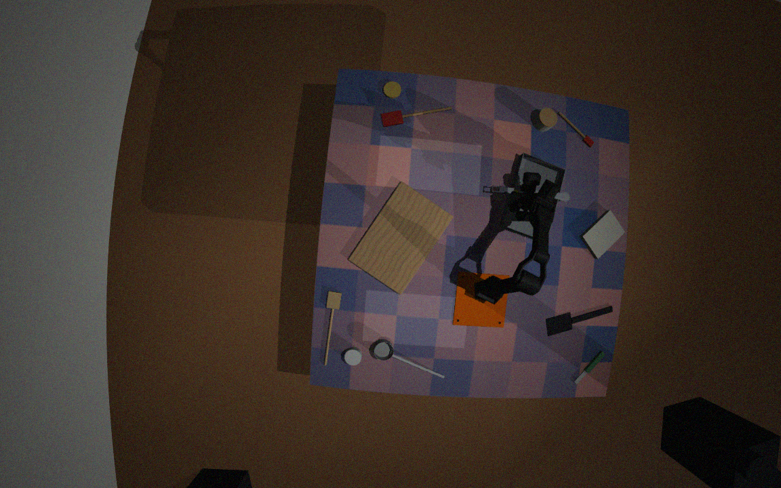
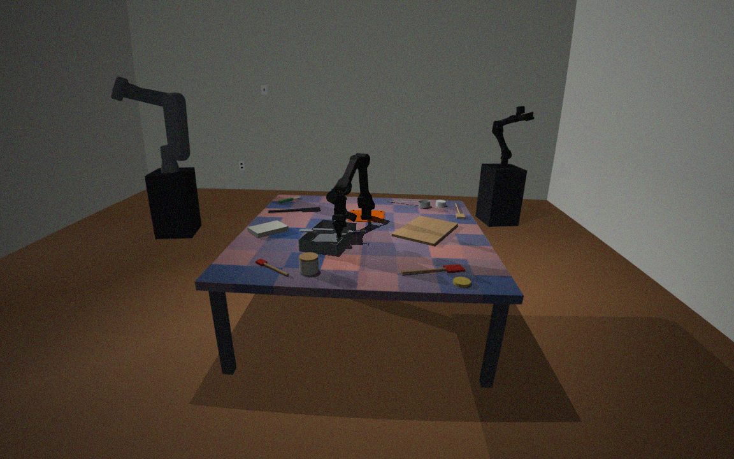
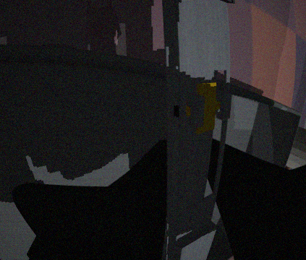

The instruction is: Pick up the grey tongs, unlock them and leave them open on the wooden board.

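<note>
Checkered table: wooden board, roasting tin
</note>
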